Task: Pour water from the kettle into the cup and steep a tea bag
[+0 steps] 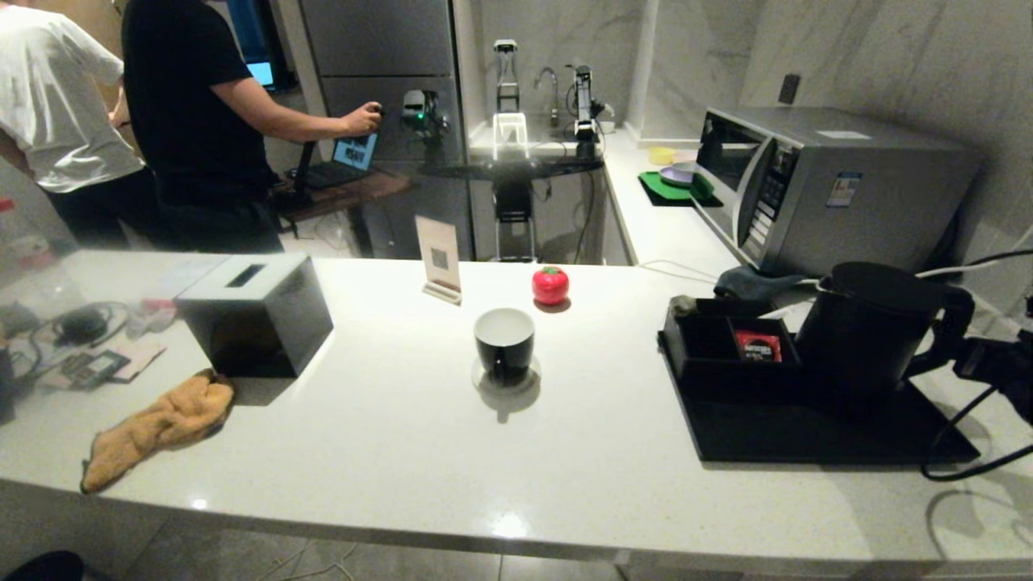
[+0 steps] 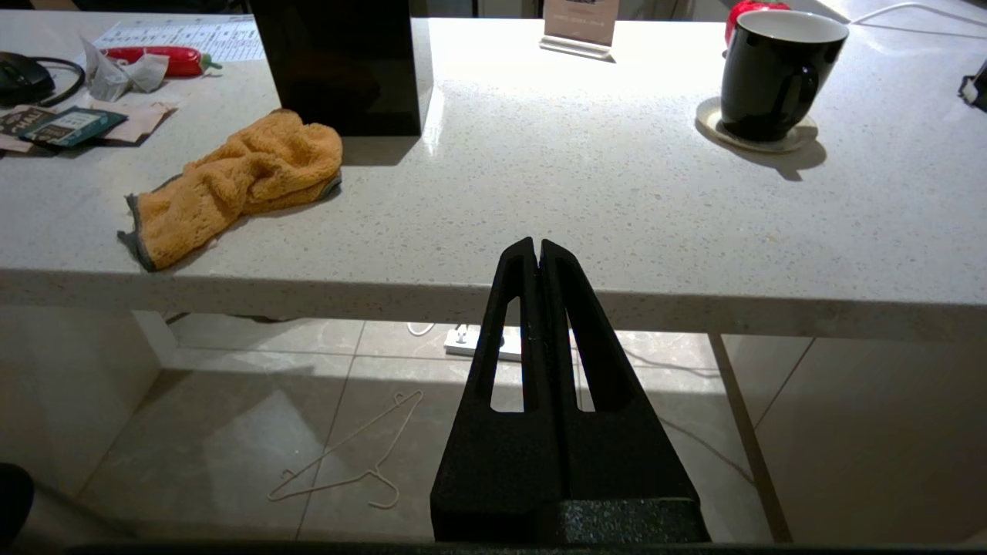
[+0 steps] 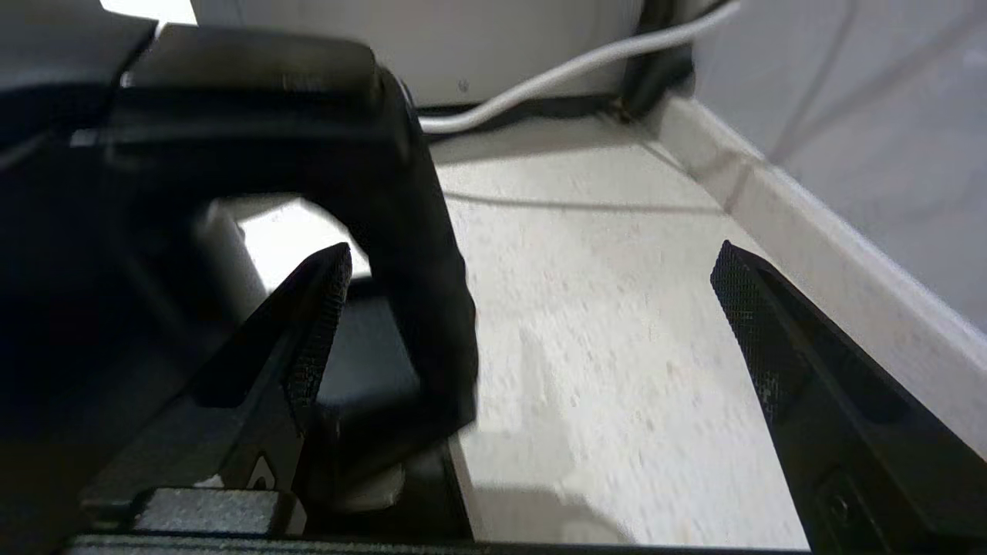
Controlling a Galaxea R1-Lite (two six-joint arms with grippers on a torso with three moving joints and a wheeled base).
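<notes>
The matte black kettle (image 1: 867, 331) stands on a black tray (image 1: 807, 440) at the right of the counter, its loop handle (image 1: 954, 319) turned right. My right gripper (image 1: 972, 361) is at that handle and open. In the right wrist view the handle (image 3: 420, 254) sits between the fingers of the gripper (image 3: 530, 254), close to one finger, with no grip. The cup (image 1: 504, 343) stands mid-counter on a pale coaster, its inside white; no water shows. My left gripper (image 2: 537, 245) hangs shut and empty before the counter's front edge, with the cup (image 2: 775, 73) far beyond it.
A low black compartment box (image 1: 706, 339) on the tray holds a red packet (image 1: 757, 345). A microwave (image 1: 831, 186) stands behind the kettle. A red tomato-shaped object (image 1: 550, 285), card sign (image 1: 440, 258), black box (image 1: 254, 315) and orange cloth (image 1: 157, 428) lie leftward. Cables trail at the right.
</notes>
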